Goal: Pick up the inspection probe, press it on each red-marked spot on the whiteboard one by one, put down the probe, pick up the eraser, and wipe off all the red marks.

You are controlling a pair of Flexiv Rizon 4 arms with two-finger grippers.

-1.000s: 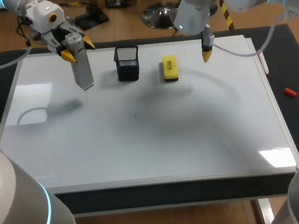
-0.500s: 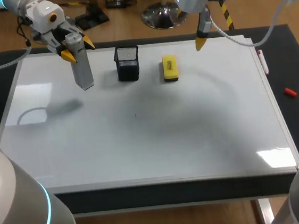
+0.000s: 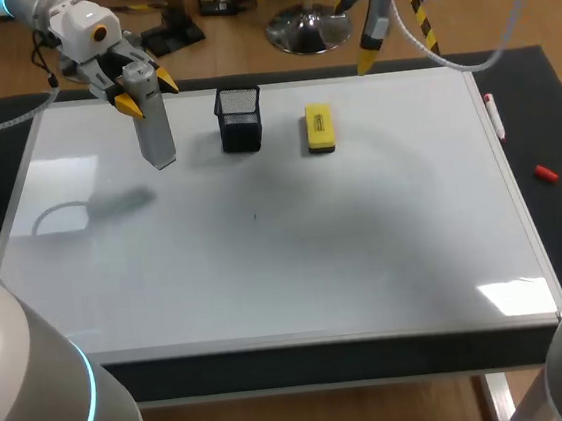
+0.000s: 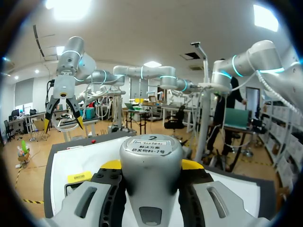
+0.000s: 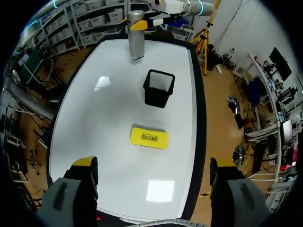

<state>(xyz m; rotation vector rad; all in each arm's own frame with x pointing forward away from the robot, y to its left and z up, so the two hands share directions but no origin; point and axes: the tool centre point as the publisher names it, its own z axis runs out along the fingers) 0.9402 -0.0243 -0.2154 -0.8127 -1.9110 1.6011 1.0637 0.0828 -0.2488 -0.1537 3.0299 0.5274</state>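
Over the far left of the whiteboard (image 3: 267, 272) we are clamping the stiff, likely slippery probe (image 3: 155, 131) near its top in our left fingers (image 3: 127, 105), our right fingers (image 5: 84, 163) gaping empty above the far edge.

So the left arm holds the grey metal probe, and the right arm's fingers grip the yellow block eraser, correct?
No: the fingers of the right gripper are open and empty, and the yellow block eraser lies on the whiteboard beside the black mesh cup, as the right wrist view shows. The left gripper does hold the grey metal probe.
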